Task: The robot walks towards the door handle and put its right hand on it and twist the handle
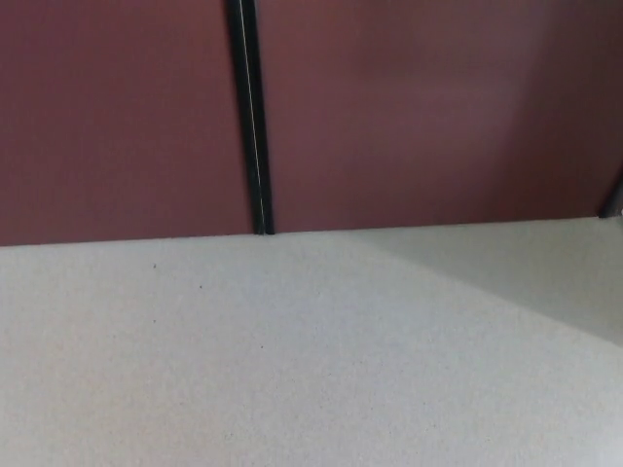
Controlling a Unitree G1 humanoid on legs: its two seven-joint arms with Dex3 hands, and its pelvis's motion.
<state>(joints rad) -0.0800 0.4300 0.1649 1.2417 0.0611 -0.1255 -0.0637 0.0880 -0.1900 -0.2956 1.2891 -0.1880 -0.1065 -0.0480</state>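
Note:
A dark red door (428, 117) fills the upper half of the head view, blurred. A black vertical gap (251, 117) with a thin bright line separates it from a second dark red panel (107, 117) on the left. No door handle shows in this view. Neither of my hands nor any part of my arms is in the picture.
A pale grey speckled floor (243, 360) runs from the bottom of the picture up to the foot of the door. A darker wedge of floor (526, 272) lies at the right. A small dark object (613, 199) pokes in at the right edge.

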